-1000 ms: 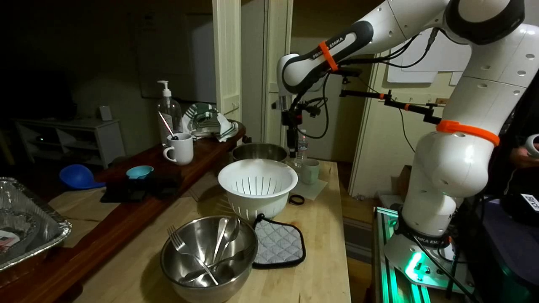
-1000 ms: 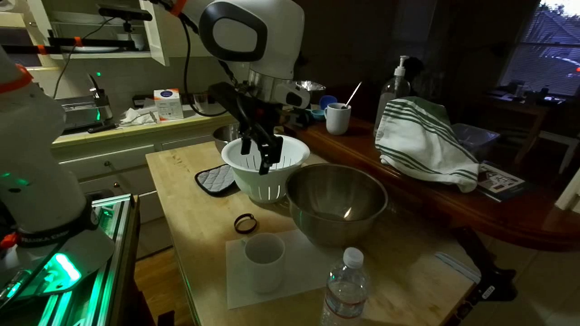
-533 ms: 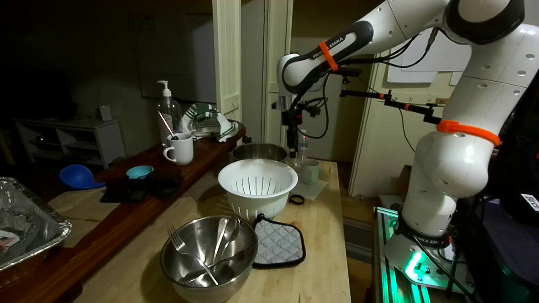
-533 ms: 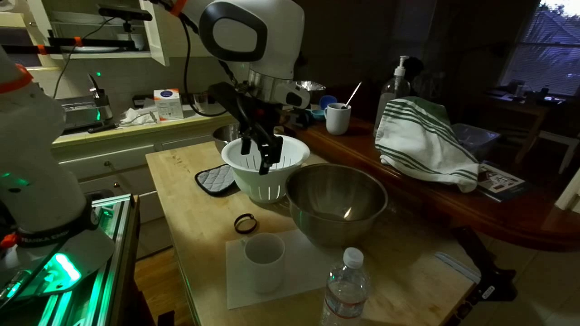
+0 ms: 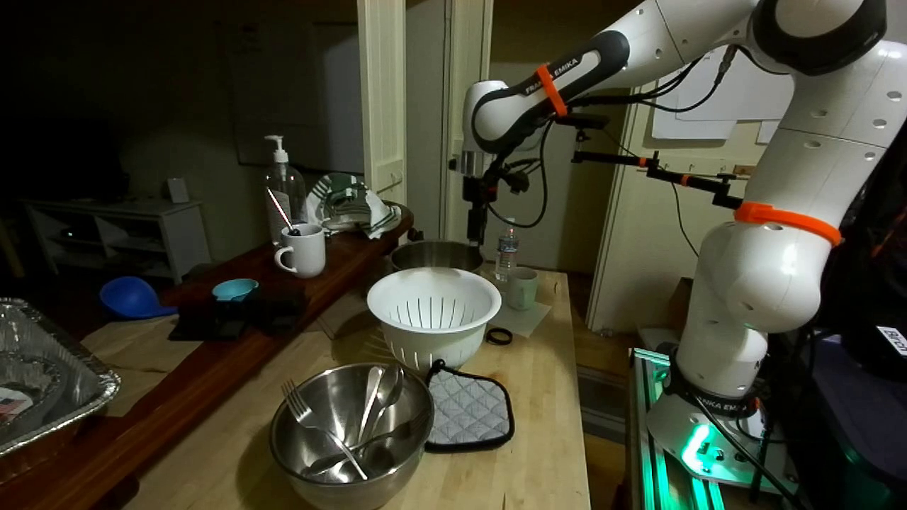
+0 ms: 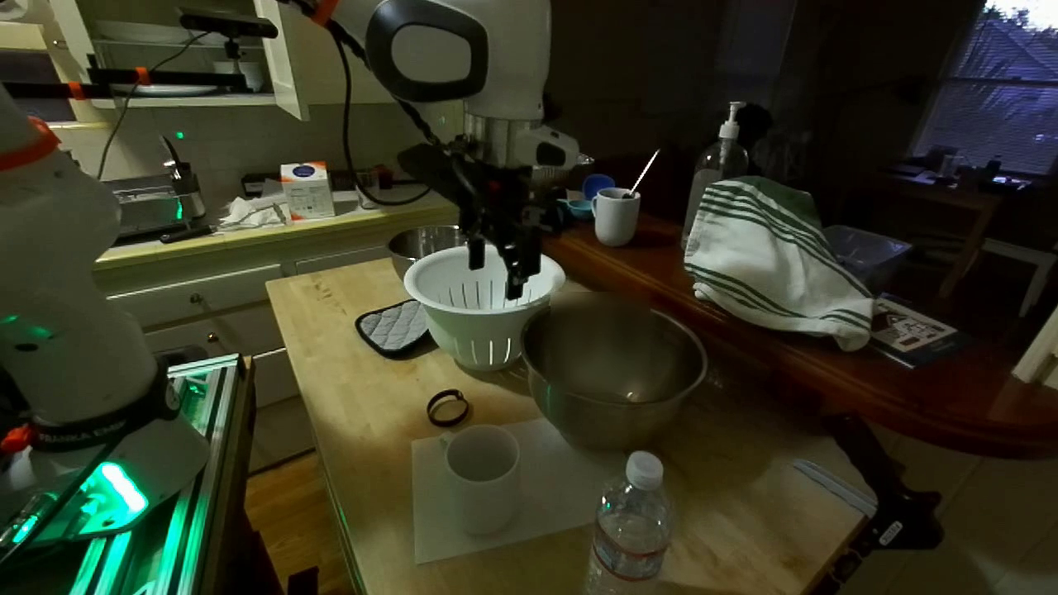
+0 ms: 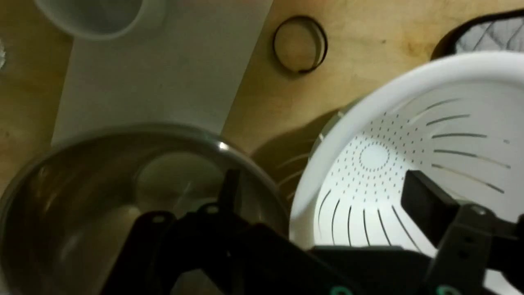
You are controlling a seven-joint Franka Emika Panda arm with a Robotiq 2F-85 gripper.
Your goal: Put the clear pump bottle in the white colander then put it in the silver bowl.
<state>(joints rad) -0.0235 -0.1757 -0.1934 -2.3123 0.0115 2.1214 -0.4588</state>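
Observation:
The clear pump bottle point(image 5: 289, 193) stands upright on the dark wooden ledge. In an exterior view the bottle point(image 6: 709, 172) is partly behind a striped towel. The white colander point(image 5: 434, 348) sits empty on the table; it also shows in the wrist view point(image 7: 374, 157). A wide empty silver bowl point(image 6: 616, 413) stands beside it, also in the wrist view point(image 7: 94, 196). A second steel bowl point(image 5: 386, 478) holds several pieces of cutlery. My gripper point(image 6: 498, 271) is open and empty, above the colander's edge and the empty bowl. In the wrist view its fingers point(image 7: 323, 182) are wide apart.
A white mug point(image 5: 306, 251) with a stick stands before the pump bottle on the ledge, near the striped towel point(image 6: 773, 256). A pale mug point(image 6: 483, 483), a capped water bottle point(image 6: 632, 529), a black ring point(image 6: 447, 408) and a grey pot holder point(image 5: 469, 411) are on the table.
In the last half second my gripper has risen a little and moved sideways toward the ledge, still open. The bottle, colander and bowls have not moved.

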